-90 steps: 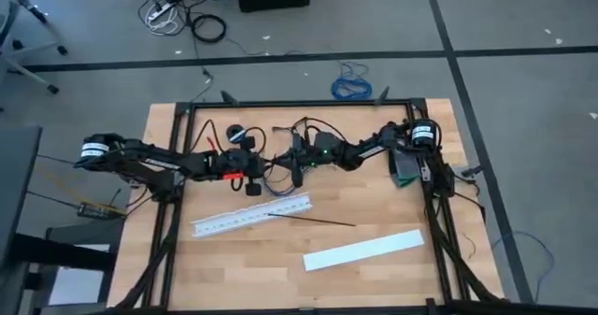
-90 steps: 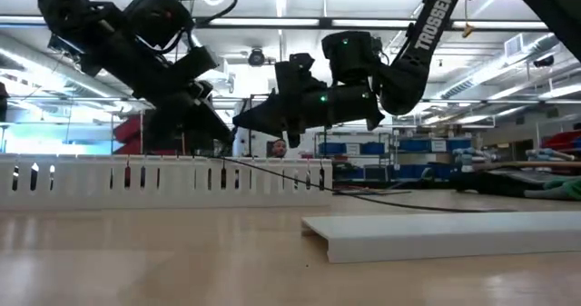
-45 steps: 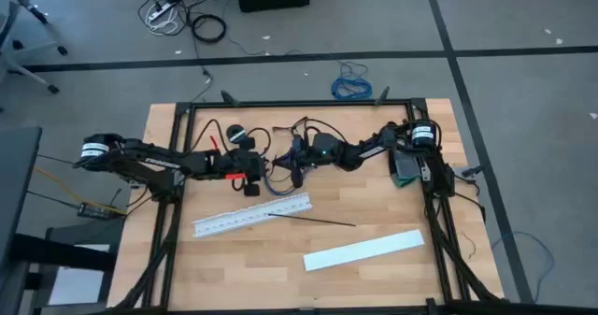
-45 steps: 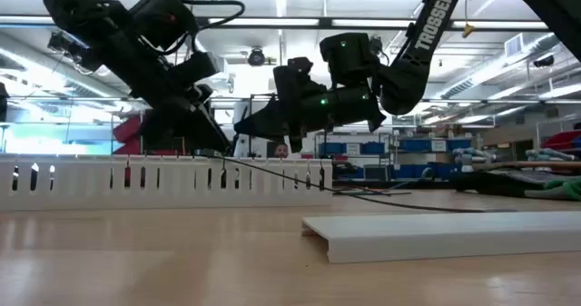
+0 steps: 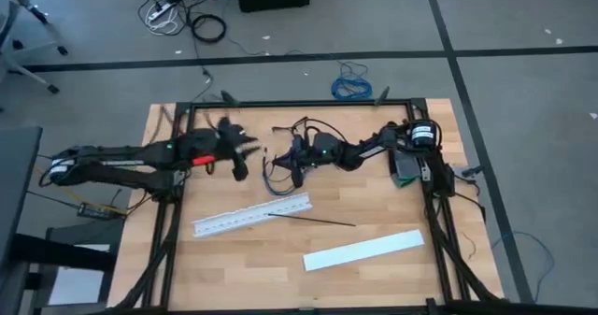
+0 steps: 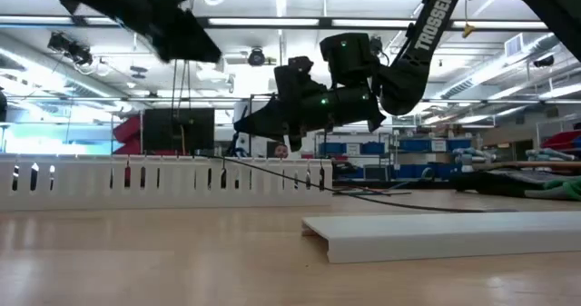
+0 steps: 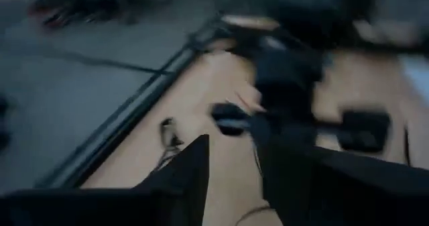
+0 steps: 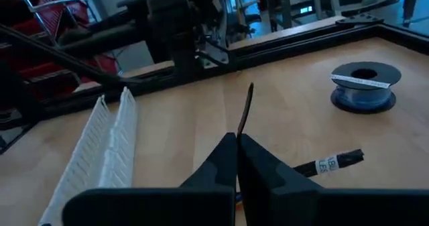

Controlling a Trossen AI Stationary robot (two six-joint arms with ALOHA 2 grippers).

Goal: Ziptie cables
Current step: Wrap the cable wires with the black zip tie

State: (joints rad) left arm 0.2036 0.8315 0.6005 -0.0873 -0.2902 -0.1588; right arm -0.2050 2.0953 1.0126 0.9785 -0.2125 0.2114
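Observation:
The cables (image 5: pixel 273 170) are a loose bunch of thin dark and purplish wires looping just left of my right gripper (image 5: pixel 296 170), above the table's far middle. In the right wrist view that gripper (image 8: pixel 236 149) is shut on a thin dark strand. A dark wire with a white label (image 8: pixel 335 162) shows beside its fingers. My left gripper (image 5: pixel 239 164) hangs to the left of the bunch, apart from it. The blurred left wrist view shows this gripper (image 7: pixel 233 179) open with bare table between its fingers. My right gripper pinches a thin dark strand between its two fingertips. A short free end (image 8: pixel 246 112) sticks out past the tips. The fingers reach in from the table's right, slanting slightly down, above the table (image 6: pixel 241 123). How the strand joins the bunch is hidden by the gripper.
A white slotted strip (image 5: pixel 250 215) lies at the table's middle, with a thin black tie (image 5: pixel 313 220) stretching right from it. A flat white cover (image 5: pixel 363 250) lies nearer the front. A blue spool (image 8: pixel 364 85) stands on the table. A black frame (image 5: pixel 299 103) borders the table.
My left gripper has pulled away from the cable bunch, going up and toward the table's left and far edge, fast enough to blur. My right gripper has stayed in place with the cables.

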